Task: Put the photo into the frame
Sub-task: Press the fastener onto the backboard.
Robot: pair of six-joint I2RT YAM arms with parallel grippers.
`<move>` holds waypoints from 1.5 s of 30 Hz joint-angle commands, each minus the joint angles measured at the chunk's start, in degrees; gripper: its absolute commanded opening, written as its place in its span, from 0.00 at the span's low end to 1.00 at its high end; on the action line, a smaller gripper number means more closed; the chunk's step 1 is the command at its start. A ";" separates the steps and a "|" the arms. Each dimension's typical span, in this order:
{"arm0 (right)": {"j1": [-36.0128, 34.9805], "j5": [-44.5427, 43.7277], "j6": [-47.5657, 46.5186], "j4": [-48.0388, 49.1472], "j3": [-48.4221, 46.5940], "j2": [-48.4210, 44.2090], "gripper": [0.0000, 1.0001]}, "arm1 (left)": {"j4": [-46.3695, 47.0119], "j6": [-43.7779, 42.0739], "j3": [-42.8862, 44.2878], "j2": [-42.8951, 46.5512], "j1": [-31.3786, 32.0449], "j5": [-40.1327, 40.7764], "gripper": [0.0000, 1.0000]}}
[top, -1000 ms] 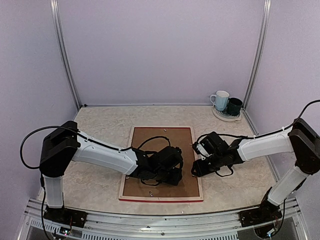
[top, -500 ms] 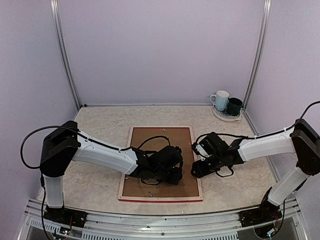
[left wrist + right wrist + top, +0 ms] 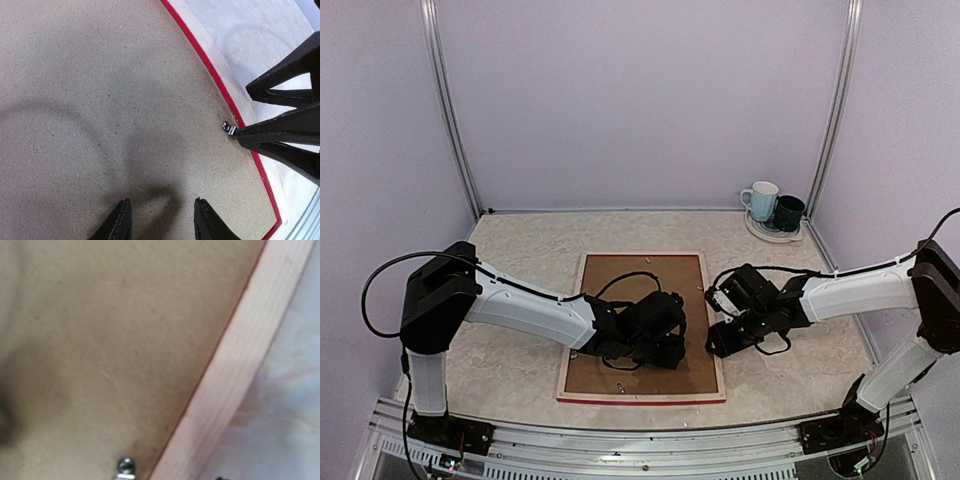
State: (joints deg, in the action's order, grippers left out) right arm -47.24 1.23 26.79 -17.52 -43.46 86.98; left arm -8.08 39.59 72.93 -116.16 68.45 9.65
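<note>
- The large thin rectangular frame [image 3: 640, 398], red on its edge and pale wood on the back, lies flat on the marbled beige table [image 3: 520, 250], back side up.
- The frame's long axis runs from the arm bases toward the rear wall; a short side faces the bases.
- A plain brown backing board [image 3: 670, 385] fills the frame opening.
- The left gripper [image 3: 665, 345] hovers over the board. Its fingers [image 3: 122, 222] stand partly apart, with only bare board between them and nothing gripped.
- To the right of those fingers are the frame's red line and pale rail [image 3: 222, 80].
- The right gripper [image 3: 718, 340] sits at the frame's right long rail, its fingers [image 3: 280, 137] spread apart.
- The lower fingertip touches a small metal clip [image 3: 229, 128] at the board's edge; nothing is clamped.
- In the right wrist view the clip [image 3: 125, 466] lies just beside the rail [image 3: 235, 370].
</note>
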 commanded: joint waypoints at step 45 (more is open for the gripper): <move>-0.44 -4.75 -1.41 -8.66 -6.88 -2.21 0.34 | -1.48 0.13 0.65 -1.62 0.28 -1.37 0.42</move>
State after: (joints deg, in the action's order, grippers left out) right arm -47.27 -0.64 26.61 -22.35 -47.44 86.63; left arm -6.90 39.59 72.99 -116.57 68.55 9.30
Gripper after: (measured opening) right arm 0.340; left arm 0.422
